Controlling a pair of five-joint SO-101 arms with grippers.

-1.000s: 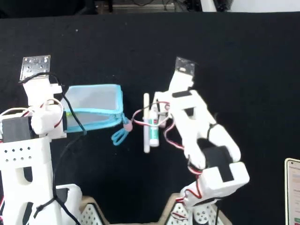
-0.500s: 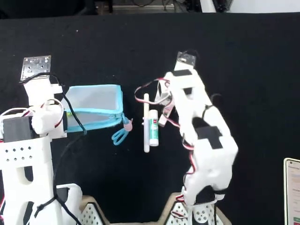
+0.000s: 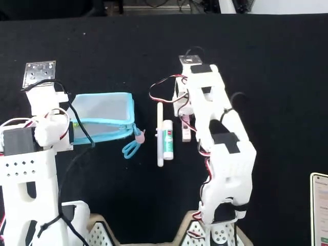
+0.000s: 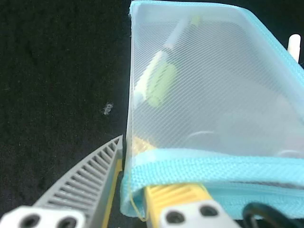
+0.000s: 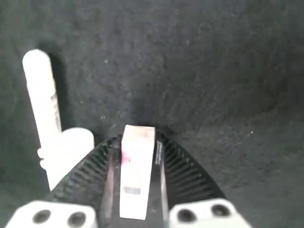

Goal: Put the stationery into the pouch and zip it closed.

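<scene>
The blue-edged mesh pouch lies at the left, its pink zipper pull and blue cord loop toward the middle. My left gripper is shut on the pouch's edge. A green and white item shows through the mesh. A white pen and a glue stick lie side by side on the black table. Just right of them, my right gripper is shut on a small white and pink eraser. The pen and the glue stick lie beside it.
A phone with a lit screen sits at the table's right front edge. Black cloth covers the whole table, with open room behind and to the right of the arms.
My right arm has turned its gripper and shut it just right of the pen and glue stick, and the eraser now shows between its fingers. The left arm and pouch have not moved.
</scene>
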